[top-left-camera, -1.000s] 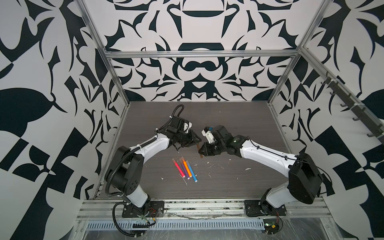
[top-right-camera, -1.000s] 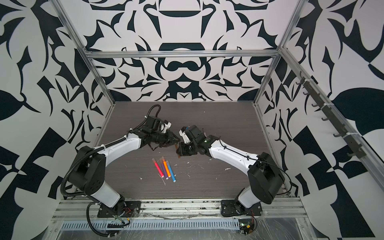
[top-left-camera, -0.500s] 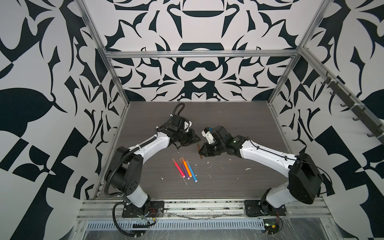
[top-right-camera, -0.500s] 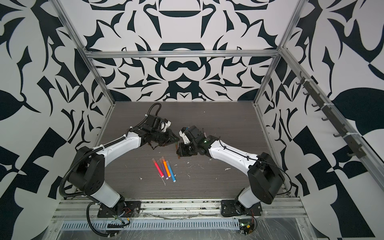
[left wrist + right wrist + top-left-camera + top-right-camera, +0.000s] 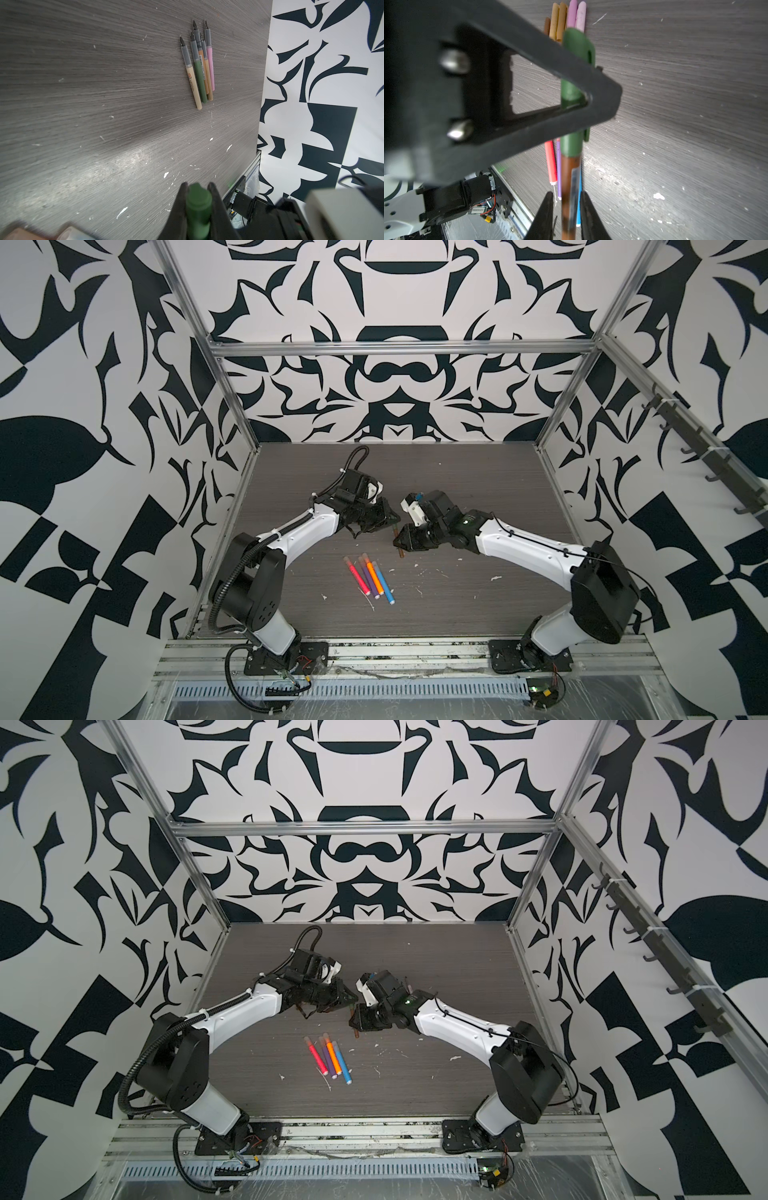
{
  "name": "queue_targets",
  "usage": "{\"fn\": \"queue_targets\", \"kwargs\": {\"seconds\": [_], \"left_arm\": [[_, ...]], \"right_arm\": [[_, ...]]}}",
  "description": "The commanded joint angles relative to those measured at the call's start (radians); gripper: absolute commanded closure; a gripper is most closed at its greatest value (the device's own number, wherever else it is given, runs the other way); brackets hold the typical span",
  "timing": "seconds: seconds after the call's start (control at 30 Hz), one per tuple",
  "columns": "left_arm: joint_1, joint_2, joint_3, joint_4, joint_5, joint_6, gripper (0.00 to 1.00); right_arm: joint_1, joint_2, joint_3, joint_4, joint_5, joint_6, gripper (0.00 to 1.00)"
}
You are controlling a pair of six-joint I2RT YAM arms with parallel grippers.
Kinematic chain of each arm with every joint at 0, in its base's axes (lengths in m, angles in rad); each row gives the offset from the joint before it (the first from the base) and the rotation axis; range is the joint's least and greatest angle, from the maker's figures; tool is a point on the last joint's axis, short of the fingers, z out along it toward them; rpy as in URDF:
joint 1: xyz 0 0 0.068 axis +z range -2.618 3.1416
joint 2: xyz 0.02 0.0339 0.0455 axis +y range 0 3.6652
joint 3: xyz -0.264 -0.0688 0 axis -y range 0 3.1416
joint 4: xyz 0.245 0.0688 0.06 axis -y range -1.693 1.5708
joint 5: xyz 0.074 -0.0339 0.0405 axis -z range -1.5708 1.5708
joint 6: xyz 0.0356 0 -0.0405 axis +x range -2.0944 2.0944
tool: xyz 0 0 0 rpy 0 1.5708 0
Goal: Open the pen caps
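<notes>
One brown pen (image 5: pixel 568 176), green cap (image 5: pixel 572 145) not yet off.
We cannot tell whether the right gripper (image 5: pixel 566 193) clamps it; the left gripper (image 5: pixel 197 185) pinches the cap, so pulling might drag the pen free onto loose caps (image 5: pixel 564 16) beyond.

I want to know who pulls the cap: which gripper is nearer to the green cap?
Left. The left gripper is closed on the green cap; the right gripper straddles the brown pen further along its barrel, clear of the cap.
</notes>
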Motion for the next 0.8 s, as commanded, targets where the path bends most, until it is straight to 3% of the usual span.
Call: {"fn": "queue_targets", "kwargs": {"seconds": [0.0, 0.1, 0.23, 0.43, 0.57, 0.77], "left_arm": [[0.004, -0.043, 0.01, -0.014, 0.008, 0.0, 1.0], [0.007, -0.048, 0.01, -0.017, -0.005, 0.003, 1.0], [0.059, -0.036, 0.053, -0.039, -0.045, 0.056, 1.0], [0.251, 0.065, 0.24, -0.064, -0.108, 0.105, 1.0], [0.271, 0.098, 0.322, -0.098, -0.106, 0.118, 1.0], [0.285, 0.059, 0.261, -0.135, -0.158, 0.168, 1.0]], "right_arm": [[0.005, 0.013, 0.028, 0.031, -0.005, 0.003, 0.8], [0.005, 0.018, 0.024, 0.035, -0.004, 0.008, 1.0], [0.009, -0.007, -0.004, 0.031, 0.028, 0.025, 1.0], [0.082, -0.047, -0.128, 0.121, 0.044, 0.125, 1.0], [0.102, -0.076, -0.18, 0.155, 0.038, 0.164, 1.0], [0.1, -0.075, -0.151, 0.113, 0.059, 0.12, 1.0]]}}
